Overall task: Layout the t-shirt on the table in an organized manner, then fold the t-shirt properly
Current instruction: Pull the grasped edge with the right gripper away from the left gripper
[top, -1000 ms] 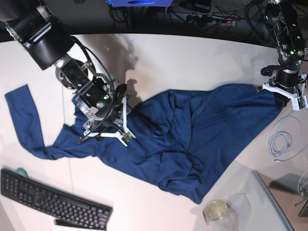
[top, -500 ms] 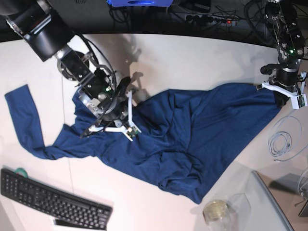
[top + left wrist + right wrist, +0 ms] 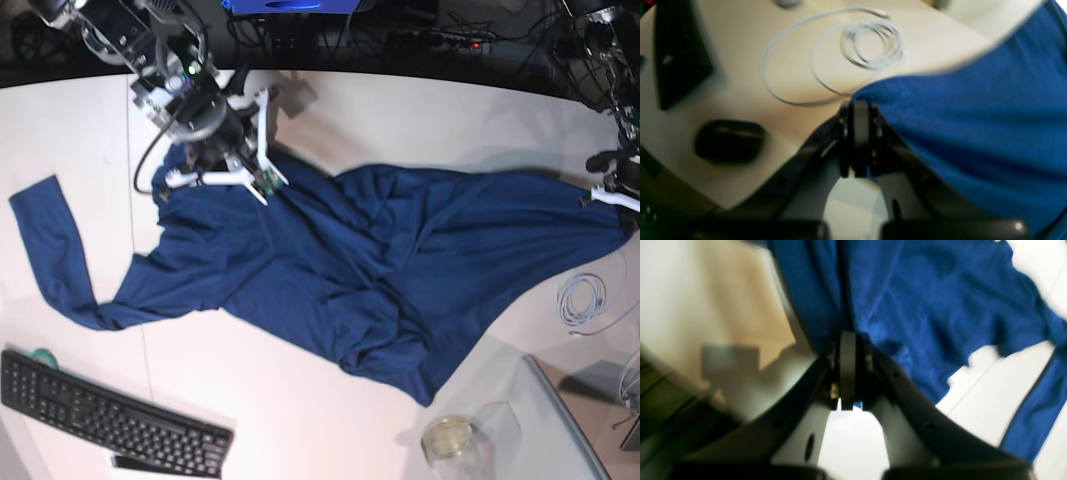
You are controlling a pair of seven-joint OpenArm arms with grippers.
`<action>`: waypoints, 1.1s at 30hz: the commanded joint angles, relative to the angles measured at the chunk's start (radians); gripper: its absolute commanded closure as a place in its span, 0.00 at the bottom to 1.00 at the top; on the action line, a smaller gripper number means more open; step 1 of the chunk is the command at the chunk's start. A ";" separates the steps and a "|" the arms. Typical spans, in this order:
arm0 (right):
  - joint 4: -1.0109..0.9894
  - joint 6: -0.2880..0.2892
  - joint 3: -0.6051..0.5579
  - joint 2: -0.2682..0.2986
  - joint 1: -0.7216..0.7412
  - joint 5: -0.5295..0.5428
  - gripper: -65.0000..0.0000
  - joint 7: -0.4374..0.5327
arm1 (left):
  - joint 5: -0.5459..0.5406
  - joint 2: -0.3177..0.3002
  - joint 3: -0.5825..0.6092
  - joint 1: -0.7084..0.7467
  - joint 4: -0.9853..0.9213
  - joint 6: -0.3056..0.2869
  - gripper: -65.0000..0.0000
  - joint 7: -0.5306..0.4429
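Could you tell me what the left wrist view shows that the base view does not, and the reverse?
Only the left wrist view shows the left gripper closed on an edge of the t-shirt, its fingers pressed together; it also shows a blurred dark oval object on the table.

Only the base view shows the whole garment spread crumpled, its long sleeve trailing away, the right gripper at the cloth's upper edge, the keyboard and a jar.

Both show the navy t-shirt, the white table and the coiled white cable.

t-shirt on table, behind keyboard
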 commanded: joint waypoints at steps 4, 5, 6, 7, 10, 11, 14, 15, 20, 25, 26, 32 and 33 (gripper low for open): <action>0.015 -0.003 0.004 0.041 -0.088 -0.001 0.99 0.012 | -0.003 -0.018 0.003 0.003 0.007 0.005 1.00 -0.024; 0.008 -0.003 0.004 0.043 -0.102 0.001 0.99 0.012 | -0.003 -0.016 0.003 0.003 0.007 0.005 1.00 -0.024; 0.004 -0.003 0.008 0.043 -0.119 0.001 0.99 0.012 | -0.003 -0.016 0.003 0.005 0.004 0.005 1.00 -0.024; 0.001 -0.003 0.028 0.043 -0.133 0.001 0.99 0.012 | -0.003 -0.016 0.003 0.005 -0.006 0.005 1.00 -0.024; -0.044 -0.003 0.116 0.034 -0.171 0.058 0.97 0.015 | -0.003 -0.018 0.003 0.002 -0.035 0.005 1.00 -0.024; -0.062 -0.003 0.146 0.034 -0.173 0.095 0.97 0.018 | -0.003 -0.018 0.003 0.002 -0.036 0.005 1.00 -0.024; -0.085 -0.003 0.243 0.041 -0.176 0.230 0.86 0.012 | -0.002 -0.018 0.003 0.005 -0.038 0.005 1.00 -0.024; -0.076 -0.003 0.257 0.043 -0.179 0.262 0.79 0.010 | -0.002 -0.018 0.003 0.012 -0.038 0.005 1.00 -0.024; 0.074 -0.006 0.369 0.067 -0.257 0.291 0.43 0.006 | -0.002 -0.018 0.000 0.017 -0.035 0.005 1.00 -0.024; 0.004 -0.004 0.552 0.008 -0.207 0.289 0.55 0.006 | -0.002 -0.018 0.003 0.019 -0.035 0.005 1.00 -0.024; -0.031 -0.003 0.552 0.009 -0.176 0.289 0.63 0.006 | -0.002 -0.016 0.003 0.019 -0.035 0.005 1.00 -0.024; -0.300 0.143 0.555 0.005 -0.018 0.289 0.98 0.024 | -0.002 0.005 0.003 0.017 -0.035 0.005 1.00 -0.024; -0.337 0.146 0.555 0.005 -0.004 0.289 0.97 0.027 | -0.002 0.005 0.003 0.017 -0.035 0.005 1.00 -0.024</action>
